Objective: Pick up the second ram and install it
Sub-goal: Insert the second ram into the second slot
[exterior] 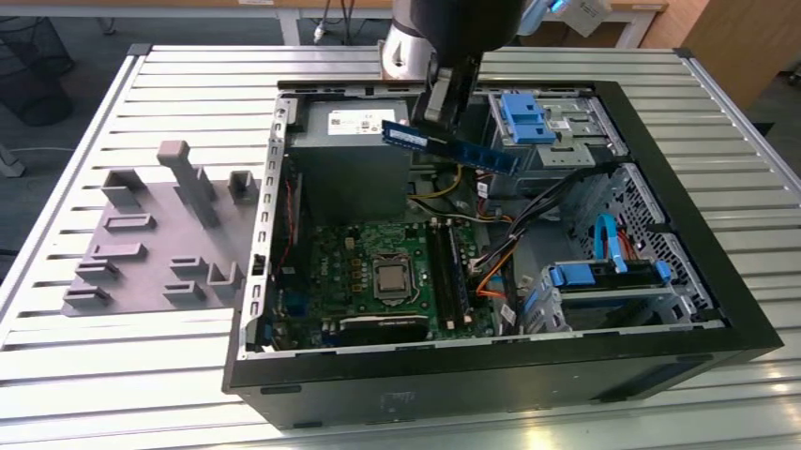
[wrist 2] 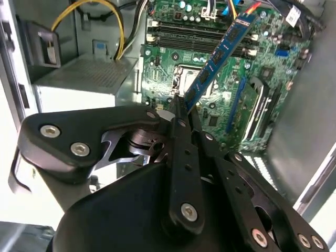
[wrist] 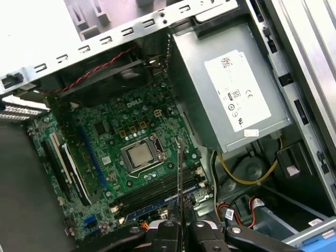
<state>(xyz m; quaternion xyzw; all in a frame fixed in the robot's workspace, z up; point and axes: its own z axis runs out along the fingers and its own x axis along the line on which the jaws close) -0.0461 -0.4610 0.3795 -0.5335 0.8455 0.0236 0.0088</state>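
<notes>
The second ram [exterior: 451, 147], a long blue-green stick with black chips, hangs in the air over the open computer case, above the power supply's edge and the cables. My gripper [exterior: 441, 117] is shut on it near its middle, holding it by its upper edge. In the second wrist view the second ram [wrist 2: 220, 55] sticks out from my gripper [wrist 2: 181, 105] toward the motherboard [wrist 2: 262, 58]. The first wrist view shows the second ram [wrist: 179, 178] edge-on, as a thin line rising from my gripper [wrist: 179, 223], over the memory slots [wrist: 157, 191] beside the processor socket [wrist: 138, 156].
The black case [exterior: 501, 375] lies open on a slatted table [exterior: 126, 394]. Inside are the motherboard [exterior: 351, 253], the grey power supply [exterior: 351, 150], cable bundles [exterior: 501, 248] and blue drive brackets [exterior: 526, 117]. A grey fixture with upright blocks [exterior: 163, 234] stands at the exterior view's left.
</notes>
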